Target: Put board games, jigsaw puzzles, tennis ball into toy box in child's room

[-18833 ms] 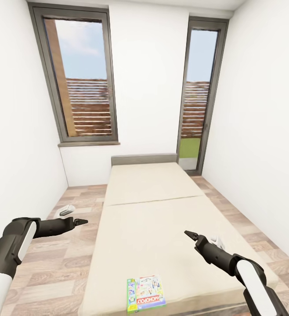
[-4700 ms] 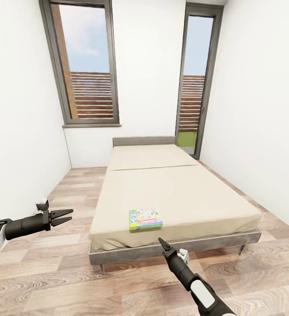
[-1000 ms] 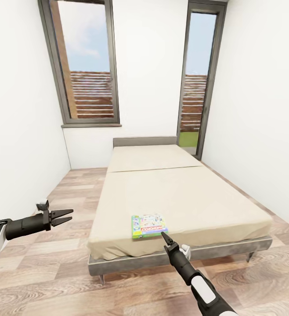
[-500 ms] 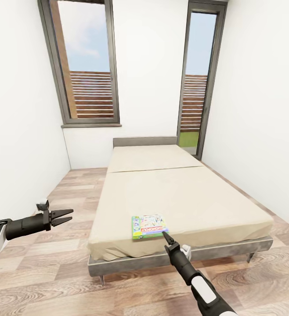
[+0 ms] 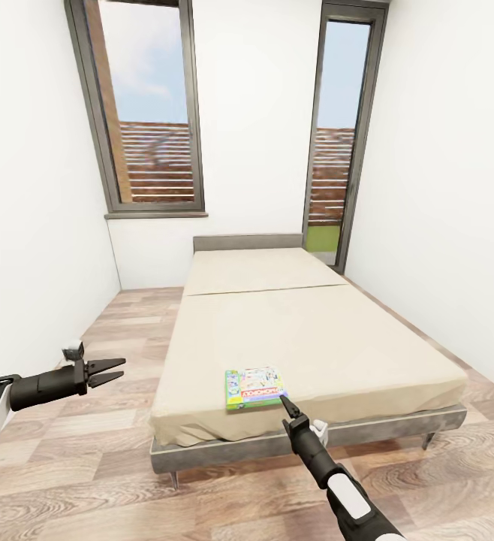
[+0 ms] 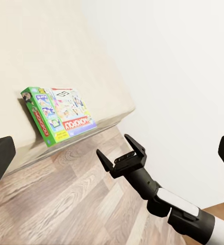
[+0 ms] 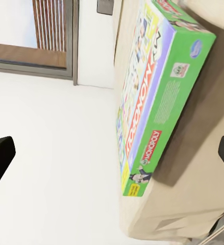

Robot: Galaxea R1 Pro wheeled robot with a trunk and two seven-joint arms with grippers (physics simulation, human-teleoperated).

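Green-edged board game, long axis crosswise

We see a green-sided game box lying flat on the beige bed, close ahead at 12 o'clock. Window frame and white wall stand behind.

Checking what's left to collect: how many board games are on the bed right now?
1. A white-green Monopoly board game lies flat near the foot edge of the bed, just ahead of the right gripper.
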